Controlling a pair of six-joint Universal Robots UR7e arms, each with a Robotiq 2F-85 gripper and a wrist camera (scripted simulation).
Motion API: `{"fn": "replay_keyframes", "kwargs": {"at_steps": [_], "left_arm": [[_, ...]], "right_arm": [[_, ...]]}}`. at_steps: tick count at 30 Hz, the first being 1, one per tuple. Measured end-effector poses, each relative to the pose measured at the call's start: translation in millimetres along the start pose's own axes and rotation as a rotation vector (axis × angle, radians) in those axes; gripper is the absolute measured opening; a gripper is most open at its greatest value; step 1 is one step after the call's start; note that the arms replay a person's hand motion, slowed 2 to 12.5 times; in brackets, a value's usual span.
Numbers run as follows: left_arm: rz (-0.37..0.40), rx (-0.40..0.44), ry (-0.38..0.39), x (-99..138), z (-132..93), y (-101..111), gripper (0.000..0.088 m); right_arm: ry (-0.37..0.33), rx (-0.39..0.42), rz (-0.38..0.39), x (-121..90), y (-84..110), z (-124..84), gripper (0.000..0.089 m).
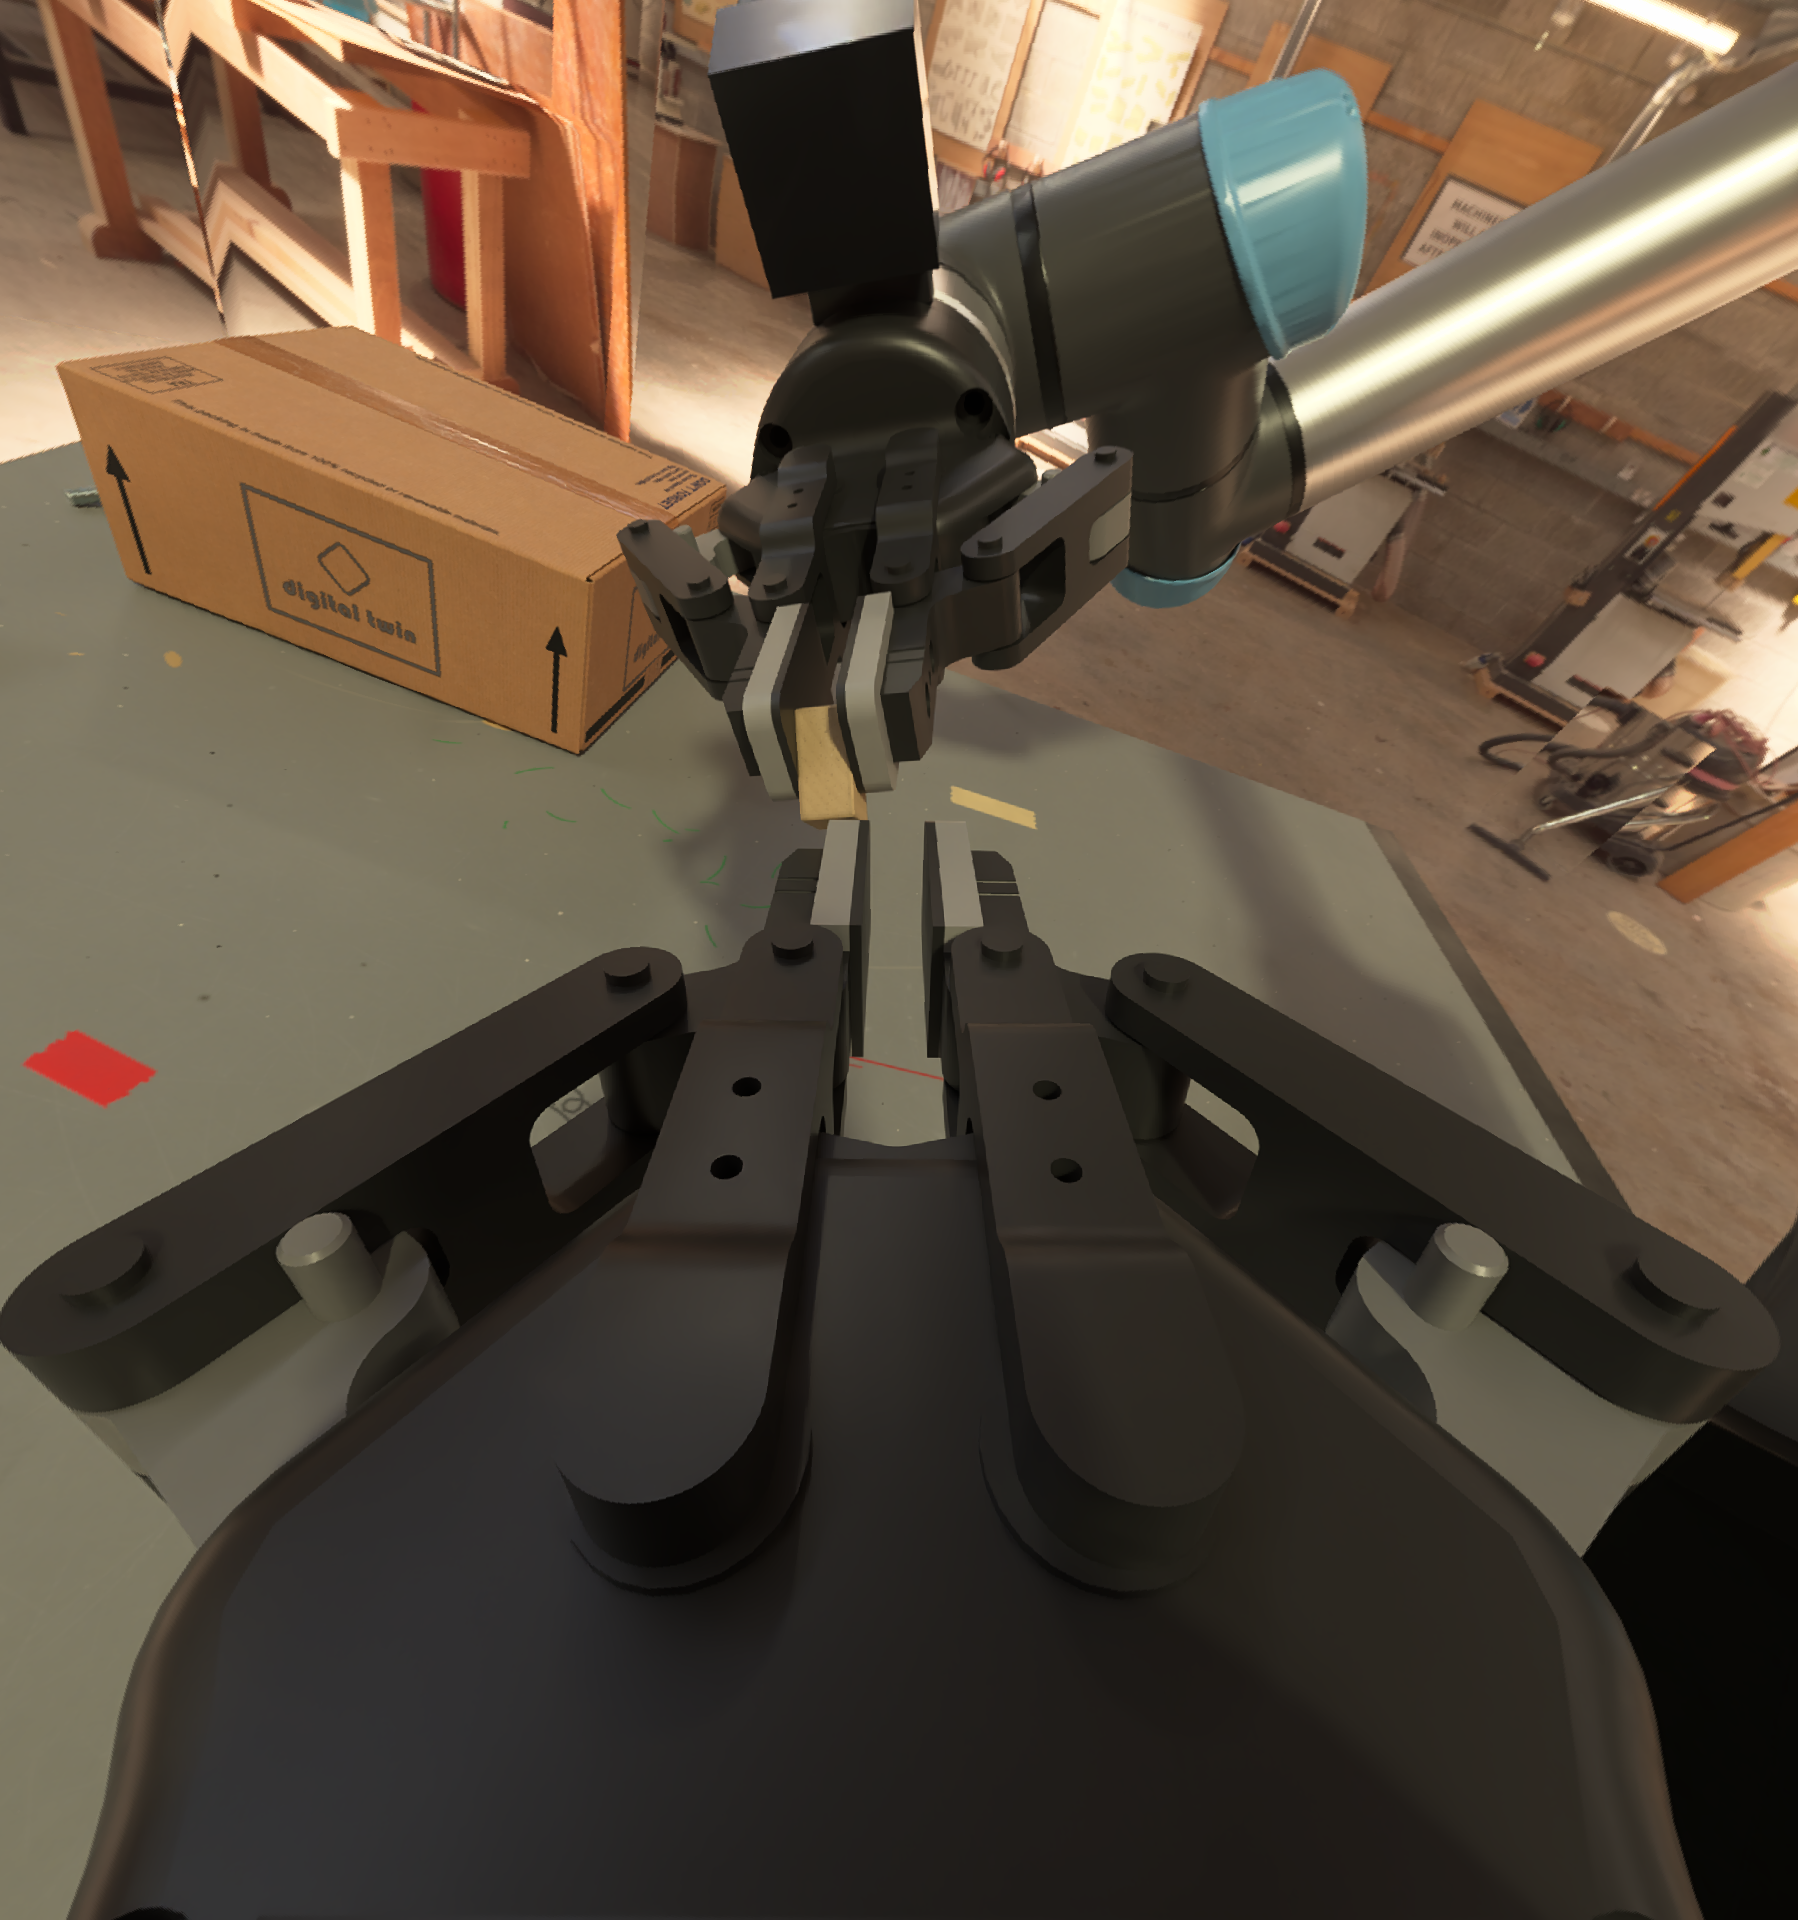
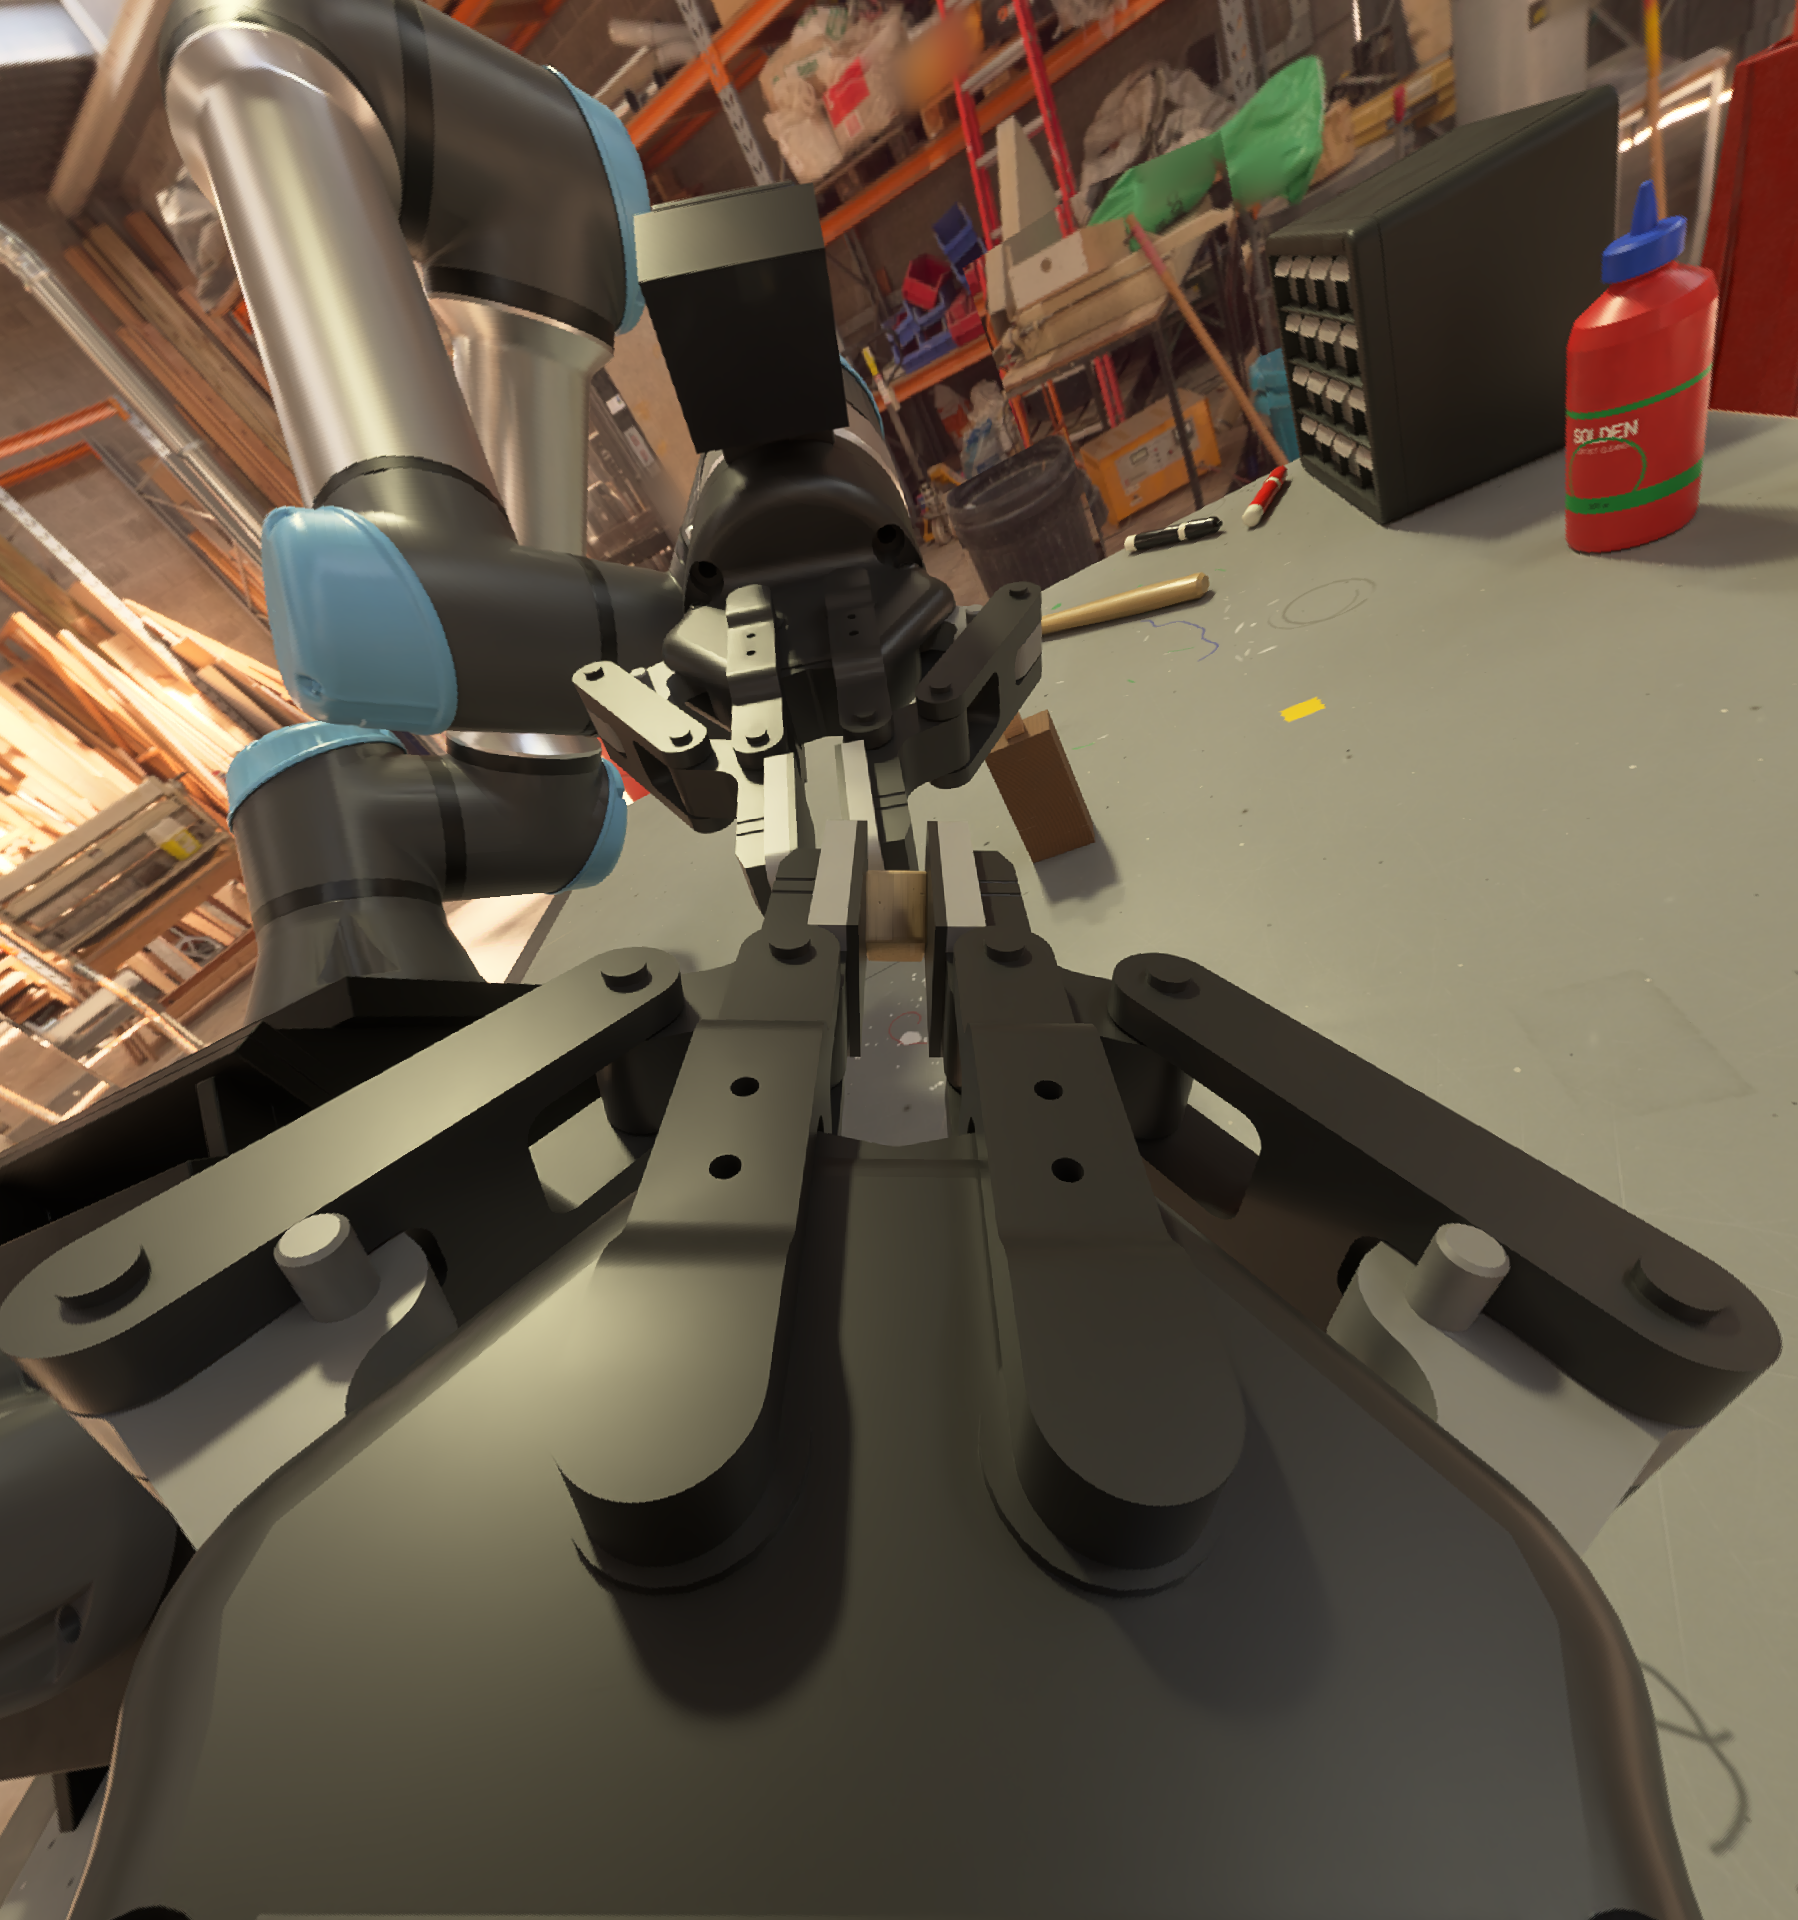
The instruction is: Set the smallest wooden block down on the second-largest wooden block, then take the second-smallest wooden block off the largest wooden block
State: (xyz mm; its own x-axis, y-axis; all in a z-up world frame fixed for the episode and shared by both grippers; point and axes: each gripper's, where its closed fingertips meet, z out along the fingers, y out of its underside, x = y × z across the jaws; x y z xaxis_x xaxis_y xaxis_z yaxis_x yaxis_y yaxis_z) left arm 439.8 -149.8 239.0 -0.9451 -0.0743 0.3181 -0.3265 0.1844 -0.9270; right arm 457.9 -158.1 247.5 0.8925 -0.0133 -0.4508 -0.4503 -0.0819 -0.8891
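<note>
My right gripper (image 2: 895,883) is shut on a small pale wooden block (image 2: 895,914) and holds it above the grey table (image 2: 1394,831). In the left wrist view the right gripper (image 1: 828,779) faces me with the block (image 1: 824,753) sticking out of its pads. My left gripper (image 1: 893,862) is tip to tip with it; its jaws stand a narrow gap apart with nothing between them. It also shows in the right wrist view (image 2: 822,821). A darker brown wooden block (image 2: 1040,795) stands on the table just right of and behind both grippers. No other block shows.
A cardboard box (image 1: 355,520) lies at the table's far left. A red patch (image 1: 90,1065) and a tan tape strip (image 1: 990,808) mark the top. A red bottle (image 2: 1633,405), black drawer cabinet (image 2: 1435,312), wooden handle (image 2: 1123,603) and two markers (image 2: 1175,535) sit far right.
</note>
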Motion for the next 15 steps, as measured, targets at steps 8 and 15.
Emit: {"fn": "replay_keyframes", "kwargs": {"at_steps": [8, 15], "left_arm": [[-0.028, -0.032, 0.024, 3.0, -2.3, 4.0, 0.0083], [-0.007, -0.105, 0.000, 1.9, -2.7, 13.0, 0.0084]], "right_arm": [[-0.032, 0.004, 0.005, -4.2, 0.7, 4.3, 0.0098], [-0.004, -0.007, -0.008, -1.0, 2.1, 3.8, 0.0099]]}}
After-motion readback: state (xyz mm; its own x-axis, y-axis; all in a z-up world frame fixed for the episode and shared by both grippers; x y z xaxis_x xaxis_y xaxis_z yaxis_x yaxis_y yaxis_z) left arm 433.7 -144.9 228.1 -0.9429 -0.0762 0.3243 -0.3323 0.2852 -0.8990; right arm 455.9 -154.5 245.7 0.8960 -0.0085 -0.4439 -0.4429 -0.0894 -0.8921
